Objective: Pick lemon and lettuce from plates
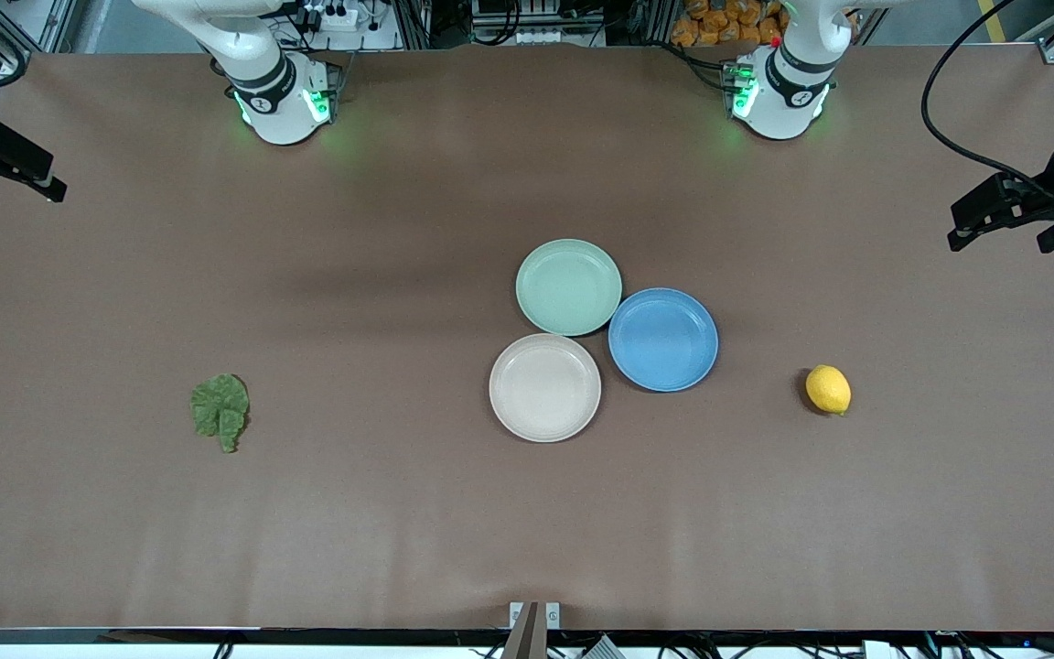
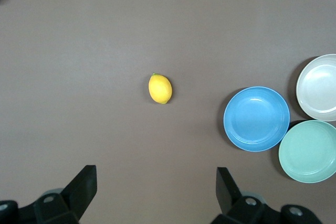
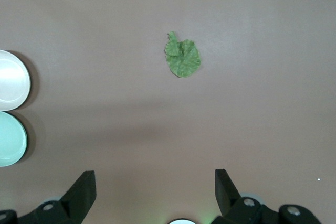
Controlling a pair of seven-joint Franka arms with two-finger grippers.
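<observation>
Three plates touch in a cluster at mid-table: the mint plate (image 1: 568,286) farthest from the front camera, the blue plate (image 1: 663,340) beside it toward the left arm's end, and the cream plate (image 1: 544,387) nearest the camera. All three are bare.

The lemon (image 1: 828,389) lies on the table (image 1: 399,229) well apart from the plates, toward the left arm's end. The lettuce (image 1: 220,411) lies flat on the cloth, well apart toward the right arm's end. Neither sits on a plate.

The left gripper (image 2: 156,187) hangs high over the table's left-arm end, fingers spread wide, with the lemon in its wrist view. The right gripper (image 3: 155,187) hangs high over the right-arm end, likewise spread, with the lettuce in its wrist view.

Handling, as a judgement: the lemon looks firm, smooth and rounded, so it may roll or slip. A hold across its short middle seems safest. The lettuce looks thin, limp and light. A pinch at a raised crinkle or the stem end seems best, pressing close to the cloth.
</observation>
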